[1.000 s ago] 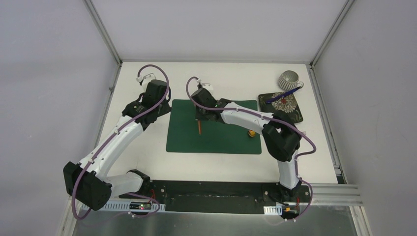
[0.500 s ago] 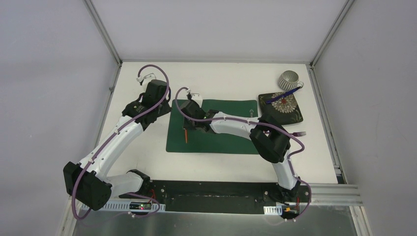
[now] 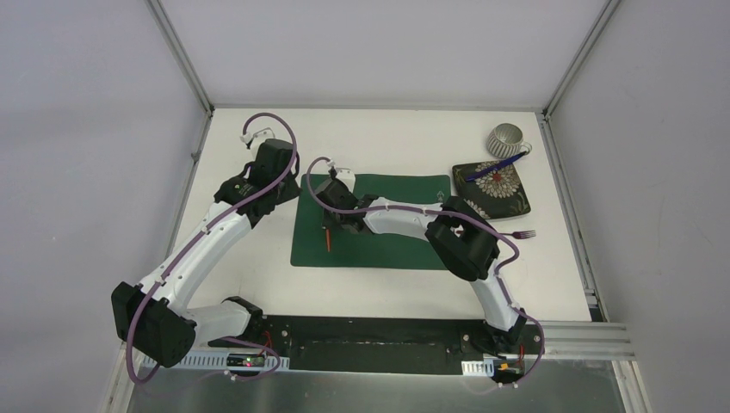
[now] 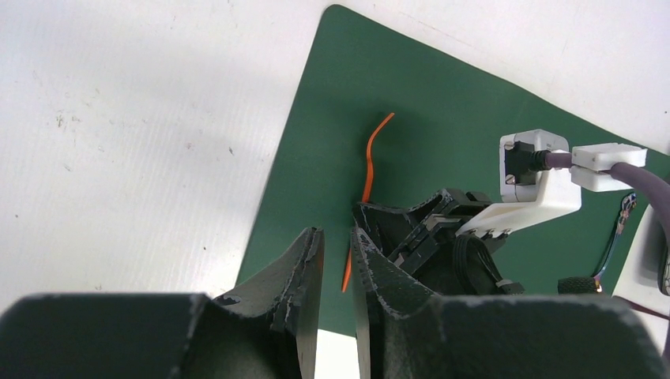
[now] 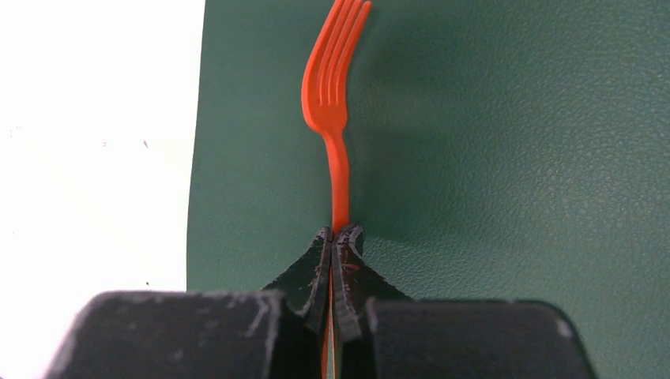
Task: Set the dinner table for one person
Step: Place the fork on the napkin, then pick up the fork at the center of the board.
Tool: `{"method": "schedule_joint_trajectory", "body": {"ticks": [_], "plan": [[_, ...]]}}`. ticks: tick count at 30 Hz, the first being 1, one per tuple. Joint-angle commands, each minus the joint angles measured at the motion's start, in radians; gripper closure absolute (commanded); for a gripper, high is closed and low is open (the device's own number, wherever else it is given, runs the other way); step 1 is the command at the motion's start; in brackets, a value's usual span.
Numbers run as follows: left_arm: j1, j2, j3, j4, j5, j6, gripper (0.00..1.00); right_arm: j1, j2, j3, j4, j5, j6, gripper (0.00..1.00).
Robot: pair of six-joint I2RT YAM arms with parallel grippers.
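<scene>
Right wrist view: R jaws clenched on the handle of orange fork (image 5: 336,103), tines fwd, over L strip of green placemat (image 5: 513,158). L jaws narrowly parted, empty, above the mat. Counter lies under both arms w/ placemat mid-counter and patterned plate (image 3: 508,200) far R.

Your left arm (image 3: 207,241) and right arm (image 3: 400,219) wear white shells between black joint housings. A purple cable (image 3: 277,118) loops off each wrist. The left pincer (image 4: 335,237) is black, scuffed grey at its edges. The white bracket (image 4: 537,185) at mid-right seems screw-fastened.
</scene>
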Motion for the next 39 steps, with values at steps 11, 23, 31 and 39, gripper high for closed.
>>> {"method": "schedule_joint_trajectory", "body": {"ticks": [11, 23, 31, 39], "plan": [[0.002, 0.007, 0.039, 0.009, 0.028, 0.012, 0.8, -0.028, 0.003, 0.032, 0.06, 0.005, 0.023, 1.0], [0.002, 0.008, 0.032, 0.016, 0.033, 0.014, 0.8, -0.029, 0.015, 0.042, 0.064, -0.027, 0.025, 0.68], [0.002, 0.011, 0.027, 0.022, 0.044, 0.013, 0.81, -0.029, -0.025, 0.034, 0.049, -0.003, 0.0, 0.66], [0.002, 0.004, 0.03, 0.024, 0.049, 0.009, 0.81, -0.035, -0.108, 0.126, -0.133, 0.146, -0.133, 0.56]]}}
